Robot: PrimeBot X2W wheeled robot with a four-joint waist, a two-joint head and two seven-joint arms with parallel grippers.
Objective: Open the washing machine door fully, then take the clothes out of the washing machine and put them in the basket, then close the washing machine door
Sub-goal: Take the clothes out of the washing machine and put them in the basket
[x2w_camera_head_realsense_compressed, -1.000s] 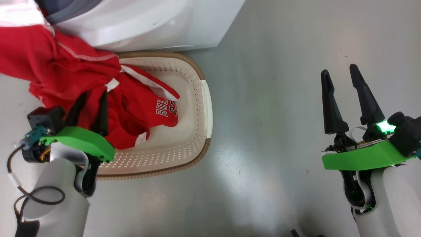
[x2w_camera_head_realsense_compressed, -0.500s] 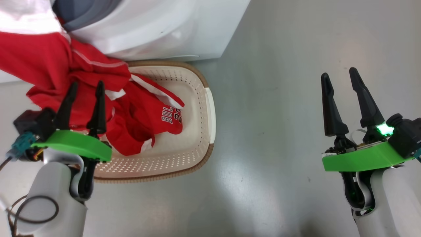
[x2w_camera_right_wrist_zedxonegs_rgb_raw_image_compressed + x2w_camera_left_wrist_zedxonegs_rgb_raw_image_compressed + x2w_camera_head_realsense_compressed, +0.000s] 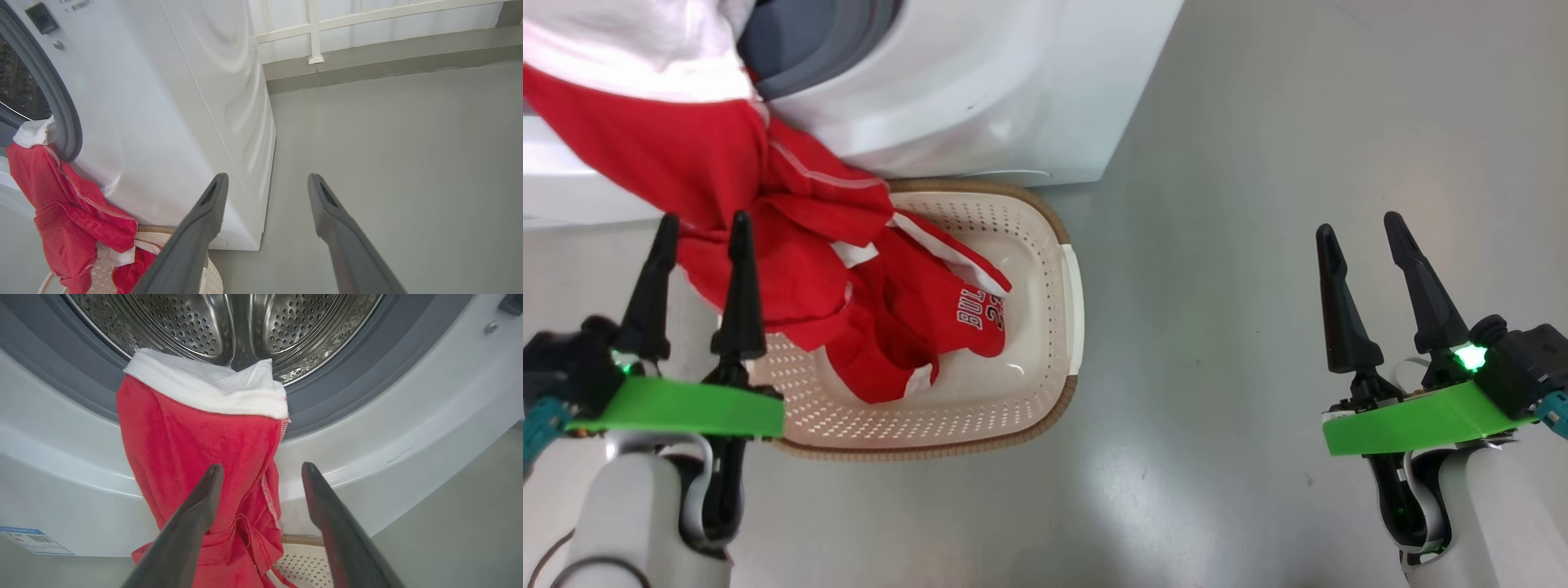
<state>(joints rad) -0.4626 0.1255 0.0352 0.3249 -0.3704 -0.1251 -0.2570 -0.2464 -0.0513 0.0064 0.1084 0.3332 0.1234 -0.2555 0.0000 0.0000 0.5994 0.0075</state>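
Midway through unloading, my left gripper (image 3: 705,216), fingers apart and empty, faces the red jersey (image 3: 792,269) draped from the mouth of the washing machine (image 3: 980,90) into the basket (image 3: 1072,302) on the near floor, so next, I judge, comes a grasp high by the white cloth (image 3: 204,381), while my right gripper (image 3: 1357,222) idles, fingers apart.

Clothes (image 3: 768,245) drape from washing machine (image 3: 980,90), apparently into basket (image 3: 1033,269) below

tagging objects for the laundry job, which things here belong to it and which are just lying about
Job: washing machine; basket; clothes, draped from the machine's mouth into the basket; left gripper, open, facing the clothes.
Lying about: grey floor; white railing; blue label on the machine; right gripper, open, empty.
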